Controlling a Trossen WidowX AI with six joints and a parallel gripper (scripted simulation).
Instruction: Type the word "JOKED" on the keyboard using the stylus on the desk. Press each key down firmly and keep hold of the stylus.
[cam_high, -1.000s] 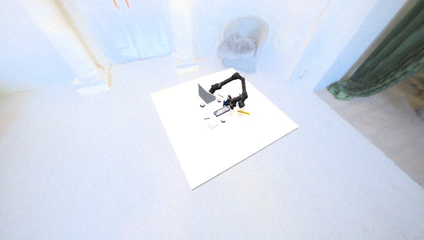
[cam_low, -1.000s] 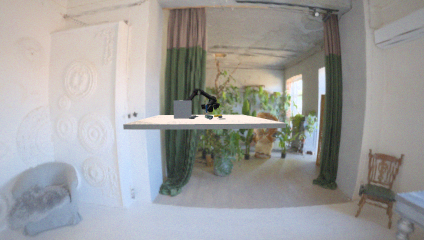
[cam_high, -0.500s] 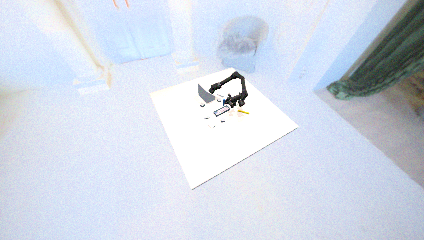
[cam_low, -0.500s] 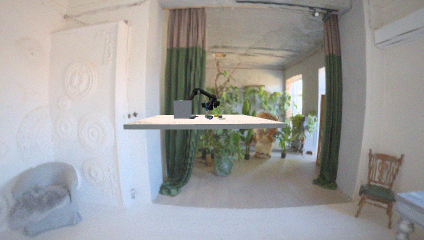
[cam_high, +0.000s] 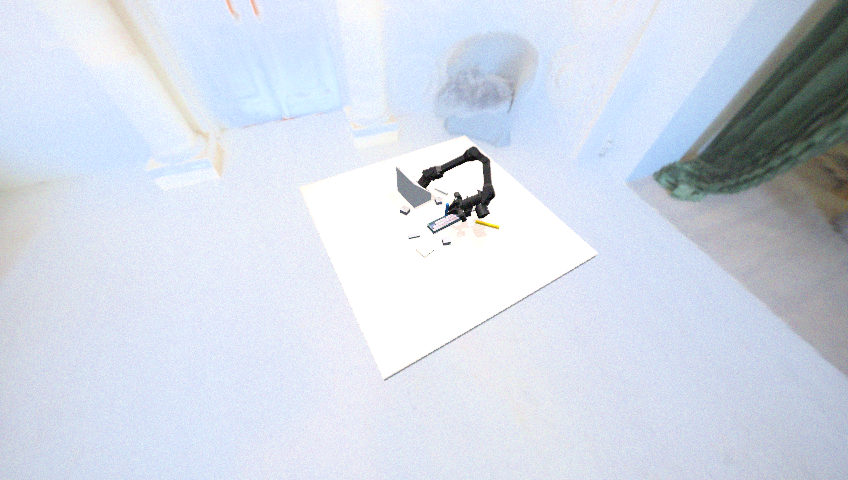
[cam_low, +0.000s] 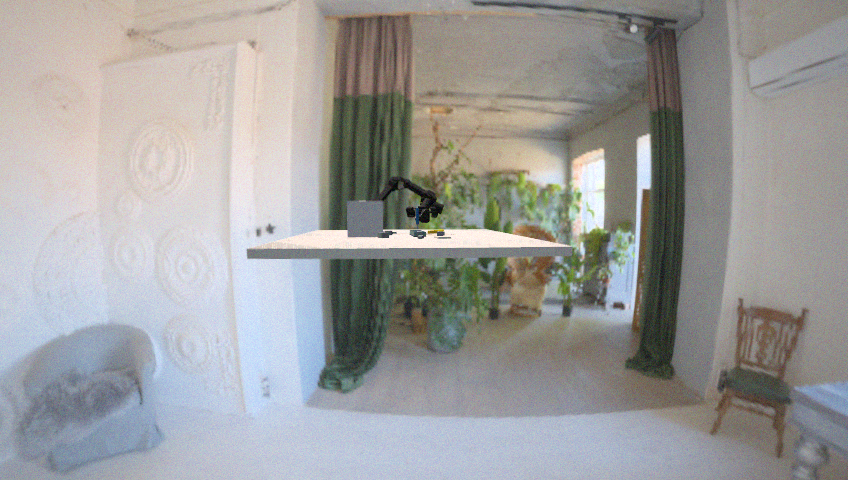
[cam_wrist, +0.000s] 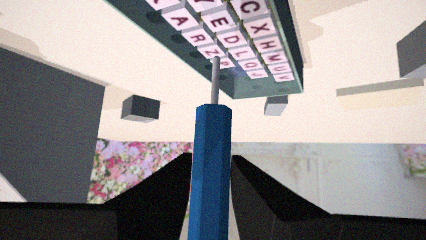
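Note:
My gripper (cam_wrist: 211, 162) (cam_high: 453, 209) (cam_low: 420, 215) is shut on the blue stylus (cam_wrist: 210, 160), which stands between the two black fingers in the wrist view. Its thin grey tip (cam_wrist: 215, 80) points at the keyboard (cam_wrist: 235, 85) (cam_high: 443, 223) (cam_low: 417, 233), near the edge row of pink keys with dark letters. I cannot tell whether the tip touches a key. In the top view the gripper hangs over the keyboard's far end on the white desk (cam_high: 476, 285).
A thin grey panel (cam_high: 410, 188) (cam_low: 364, 218) (cam_wrist: 45, 130) stands on the desk beside the arm's base. A yellow pencil-like stick (cam_high: 486, 224) lies right of the keyboard. Several small grey blocks (cam_wrist: 140, 108) (cam_high: 405, 209) lie scattered around it.

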